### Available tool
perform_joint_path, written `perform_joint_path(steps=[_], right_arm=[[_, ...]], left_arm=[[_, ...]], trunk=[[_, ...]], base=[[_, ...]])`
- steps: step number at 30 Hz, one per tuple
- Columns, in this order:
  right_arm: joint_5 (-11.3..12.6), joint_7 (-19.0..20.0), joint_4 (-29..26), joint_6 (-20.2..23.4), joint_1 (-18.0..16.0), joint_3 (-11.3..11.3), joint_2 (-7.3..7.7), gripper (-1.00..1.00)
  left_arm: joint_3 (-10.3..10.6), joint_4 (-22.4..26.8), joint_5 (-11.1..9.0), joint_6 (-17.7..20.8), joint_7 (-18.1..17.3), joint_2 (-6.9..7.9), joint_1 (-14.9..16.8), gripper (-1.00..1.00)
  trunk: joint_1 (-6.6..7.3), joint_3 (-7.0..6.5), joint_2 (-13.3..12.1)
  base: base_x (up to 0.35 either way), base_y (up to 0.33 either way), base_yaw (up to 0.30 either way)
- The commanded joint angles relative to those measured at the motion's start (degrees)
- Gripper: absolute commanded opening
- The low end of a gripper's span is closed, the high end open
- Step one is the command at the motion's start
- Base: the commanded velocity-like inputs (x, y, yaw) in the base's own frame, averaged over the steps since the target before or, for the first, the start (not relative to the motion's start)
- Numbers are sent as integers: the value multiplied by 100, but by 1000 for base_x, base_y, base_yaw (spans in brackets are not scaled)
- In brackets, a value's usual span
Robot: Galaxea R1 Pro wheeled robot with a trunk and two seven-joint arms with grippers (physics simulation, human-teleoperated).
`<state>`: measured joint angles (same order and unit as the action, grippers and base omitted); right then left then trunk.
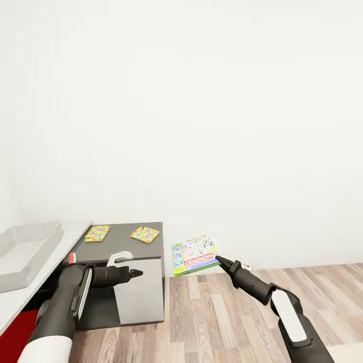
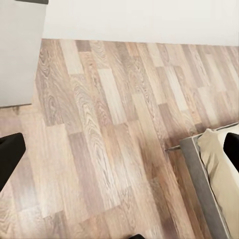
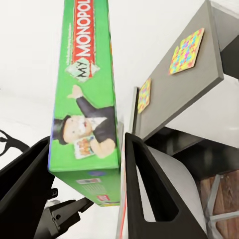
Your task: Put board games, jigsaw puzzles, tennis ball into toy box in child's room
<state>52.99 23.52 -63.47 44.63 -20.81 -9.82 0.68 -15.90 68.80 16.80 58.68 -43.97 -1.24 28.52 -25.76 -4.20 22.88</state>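
My right gripper (image 1: 219,260) is shut on a pale green multicoloured board game (image 1: 195,254), a Monopoly box, held in the air to the right of the dark side unit. In the right wrist view the box (image 3: 89,99) stands edge-on between the gripper (image 3: 87,144) fingers. Two jigsaw puzzles (image 1: 97,233) (image 1: 145,234) lie flat on the dark grey side unit (image 1: 121,244). The light grey toy box (image 1: 35,228) sits on the pale table (image 1: 20,302) at the far left. My left gripper (image 1: 137,274) hangs open and empty in front of the side unit.
Wooden floor (image 1: 217,322) stretches to the right of the side unit, up to the white wall (image 1: 201,126). In the left wrist view, a corner of the bed (image 2: 224,184) with beige mattress and grey frame shows over the floor.
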Motion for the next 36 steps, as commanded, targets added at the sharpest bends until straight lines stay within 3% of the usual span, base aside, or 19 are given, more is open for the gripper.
perform_joint_path(steps=[1,18,36], right_arm=[[0,28,1,34,-2,-11,-1,-100],[0,35,-8,37,1,-11,-3,-100],[0,30,-8,37,4,-11,-5,-100]], left_arm=[[-18,2,53,21,-66,-8,5,100],[-13,2,67,29,-60,-8,5,100],[-11,2,69,21,-59,-8,5,100]], trunk=[[-2,2,4],[-2,0,4],[-2,-35,4]], base=[[0,-8,51],[0,-1,20],[0,0,258]])
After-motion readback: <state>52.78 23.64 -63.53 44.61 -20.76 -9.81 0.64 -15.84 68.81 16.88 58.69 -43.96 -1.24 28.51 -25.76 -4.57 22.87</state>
